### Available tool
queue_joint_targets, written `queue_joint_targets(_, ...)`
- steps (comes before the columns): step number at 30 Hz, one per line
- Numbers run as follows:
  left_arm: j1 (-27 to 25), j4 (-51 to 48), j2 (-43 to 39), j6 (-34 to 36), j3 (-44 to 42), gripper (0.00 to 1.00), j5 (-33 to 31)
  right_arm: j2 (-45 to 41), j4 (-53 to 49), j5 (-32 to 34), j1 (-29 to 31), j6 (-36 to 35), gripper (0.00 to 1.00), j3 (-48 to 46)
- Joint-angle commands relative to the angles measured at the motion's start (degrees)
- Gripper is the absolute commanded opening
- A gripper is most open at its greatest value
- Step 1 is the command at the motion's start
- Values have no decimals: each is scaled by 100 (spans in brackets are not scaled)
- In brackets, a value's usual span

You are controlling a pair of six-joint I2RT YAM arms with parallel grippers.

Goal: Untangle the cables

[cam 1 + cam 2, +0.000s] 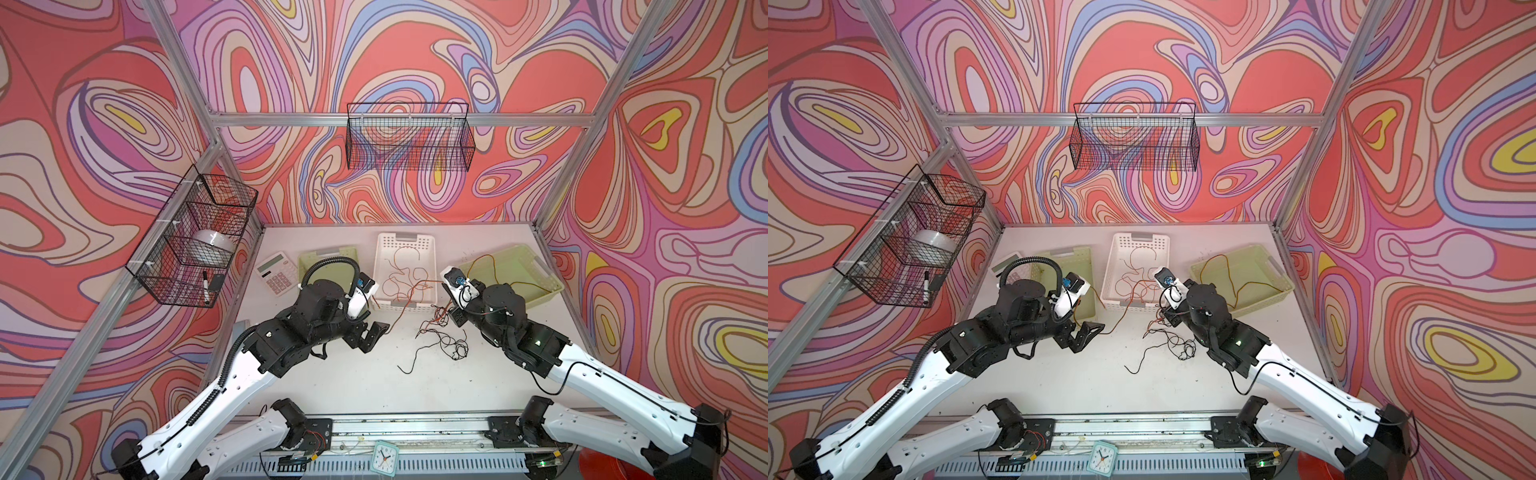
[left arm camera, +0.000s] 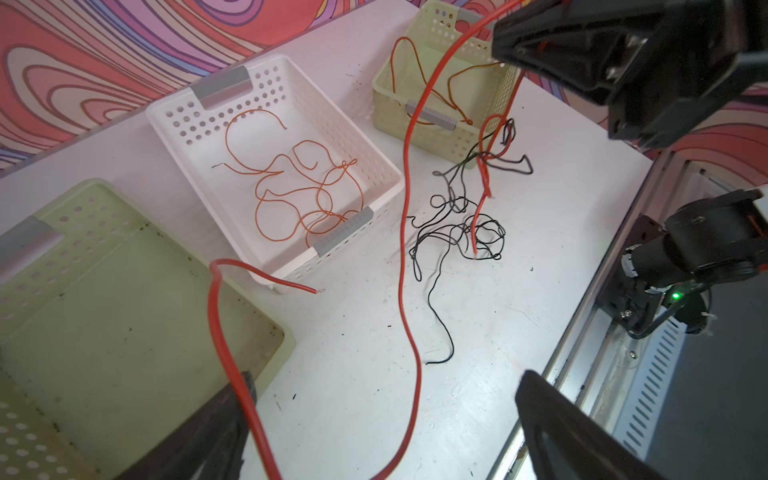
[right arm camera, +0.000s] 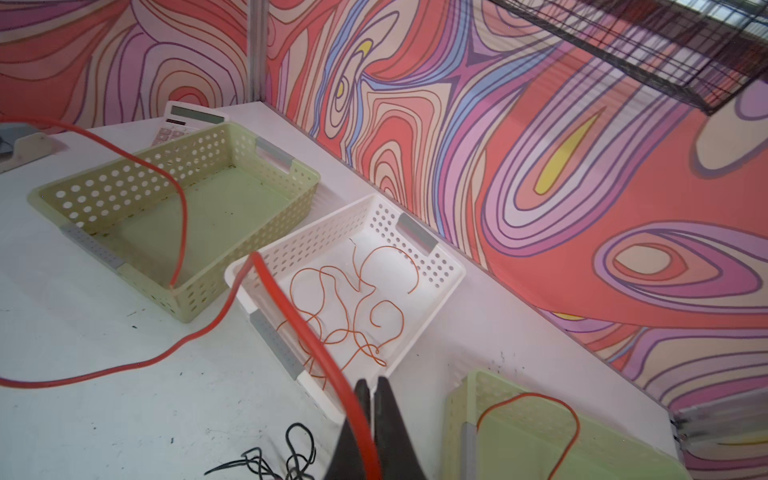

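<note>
Looks like a robotics lab test cell rather than any home or shop. Boxed in by an aluminium frame (image 1: 399, 119) and swirl-patterned walls (image 1: 415, 50) rising far beyond both grippers. Two white-and-black robot arms (image 1: 232, 386) mounted on a metal rail (image 1: 407, 428) well behind the left gripper (image 1: 373, 336) and the right gripper (image 3: 372, 388). Speckled white tabletop (image 1: 353, 386) beneath them, with a white perforated bin (image 1: 386, 243) ahead between two green bins (image 1: 544, 291). Black wire baskets (image 1: 409, 137) hung on the frame, above and beyond the grippers. Calculator (image 1: 276, 272) beyond the left gripper, to its outer side; small clock (image 1: 384, 457) back by the rail.
</note>
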Motion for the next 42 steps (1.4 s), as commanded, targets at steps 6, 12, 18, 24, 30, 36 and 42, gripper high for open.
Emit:
queue_joint_targets(6, 8, -1108, -233, 622, 101, 100, -126, -456, -487, 196, -483, -249, 0, 136)
queue_joint_targets(12, 8, -1672, 432, 800, 279, 90, 1037, -422, -611, 270, -949, -316, 0, 232)
queue_joint_targets(18, 16, -1986, 1044, 1102, 590, 63, 1445, -84, -672, -97, -1077, -117, 0, 323)
queue_joint_targets(24, 18, -1786, 1231, 1359, 941, 46, 2007, 174, -712, -425, -1077, -115, 0, 334)
queue_joint_targets(30, 9, 357, 1241, 1048, 877, 80, 1045, 154, -345, -1555, -1077, -171, 0, 141)
queue_joint_targets(36, -82, 1550, 2354, 806, 1671, 81, 1141, 350, -299, -2141, -1077, -185, 0, 164)
queue_joint_targets(42, -372, 1218, 3639, 1069, 2678, 78, 1168, 515, -172, -2420, -1068, -149, 0, 198)
